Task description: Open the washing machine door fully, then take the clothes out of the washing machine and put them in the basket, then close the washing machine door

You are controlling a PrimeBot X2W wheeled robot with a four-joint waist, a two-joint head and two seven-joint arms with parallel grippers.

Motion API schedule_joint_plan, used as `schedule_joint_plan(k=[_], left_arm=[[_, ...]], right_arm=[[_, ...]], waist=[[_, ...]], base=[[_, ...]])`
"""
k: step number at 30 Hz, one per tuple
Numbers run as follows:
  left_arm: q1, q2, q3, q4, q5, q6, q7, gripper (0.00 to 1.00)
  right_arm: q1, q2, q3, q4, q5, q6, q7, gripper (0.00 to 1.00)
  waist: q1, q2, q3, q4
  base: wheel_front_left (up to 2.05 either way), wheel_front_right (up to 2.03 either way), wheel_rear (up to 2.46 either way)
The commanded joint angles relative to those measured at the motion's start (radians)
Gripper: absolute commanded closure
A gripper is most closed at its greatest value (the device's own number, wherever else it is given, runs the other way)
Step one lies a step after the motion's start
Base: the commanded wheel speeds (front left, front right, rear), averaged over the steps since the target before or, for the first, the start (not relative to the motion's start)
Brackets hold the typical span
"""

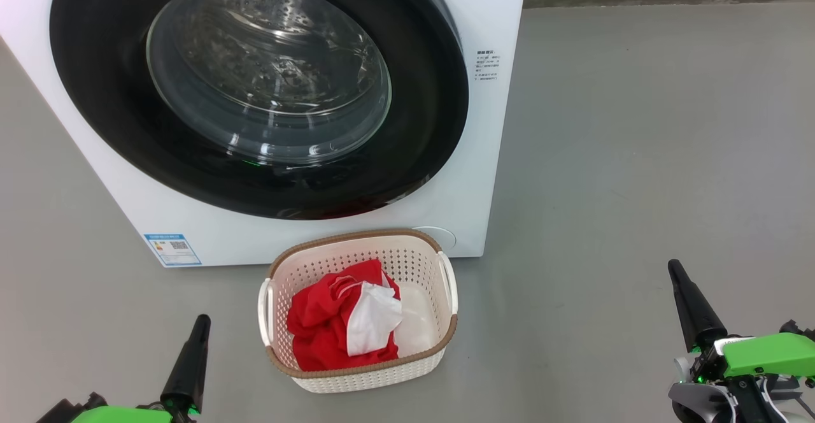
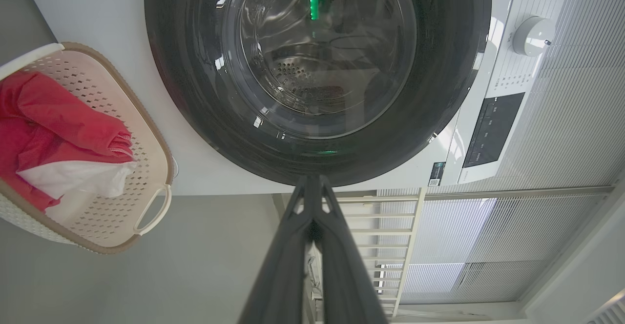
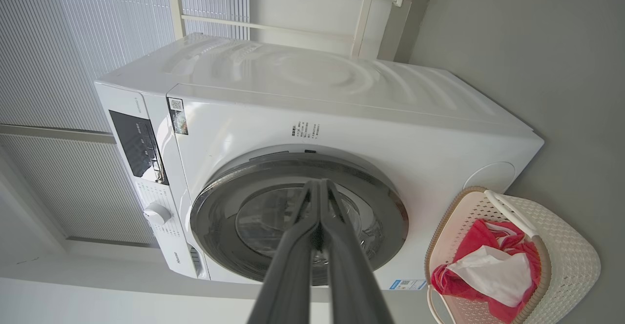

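The white washing machine (image 1: pixel 490 123) stands ahead with its round black-rimmed door (image 1: pixel 102 98) shut flush against the front; the steel drum shows through the glass. On the floor before it sits the cream basket (image 1: pixel 407 260), holding the red and white clothes (image 1: pixel 337 327). My left gripper (image 1: pixel 202 318) is shut and empty at the lower left, left of the basket. At the lower right my right gripper (image 1: pixel 672 265) is shut and empty too. In the wrist views the washing machine door (image 2: pixel 195 94) (image 3: pixel 390 216), basket (image 2: pixel 146 133) (image 3: pixel 566 246) and clothes (image 2: pixel 58 119) (image 3: pixel 483 270) appear again, with each gripper (image 2: pixel 312 177) (image 3: pixel 320 182) closed.
Grey floor (image 1: pixel 637 155) spreads to the right of the machine. A blue label (image 1: pixel 172 249) sits on the machine's lower front. Pale blinds (image 3: pixel 73 46) and a white railing (image 2: pixel 390 226) stand behind the machine.
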Motion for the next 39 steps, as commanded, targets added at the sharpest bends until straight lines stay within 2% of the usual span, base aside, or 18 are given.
schedule_joint_plan(k=[1, 39], left_arm=[[-0.041, 0.008, 0.036, -0.019, -0.008, -0.007, 0.004, 1.0], [-0.041, 0.008, 0.036, -0.019, -0.008, -0.007, 0.004, 1.0]], right_arm=[[-0.042, -0.011, 0.013, -0.024, 0.005, -0.001, 0.006, 1.0], [-0.042, -0.011, 0.014, -0.024, 0.005, -0.001, 0.006, 1.0]], waist=[[-0.0001, 0.0, 0.0, 0.0], [-0.0001, 0.0, 0.0, 0.0]], base=[[0.0, 0.0, 0.0], [0.0, 0.0, 0.0]])
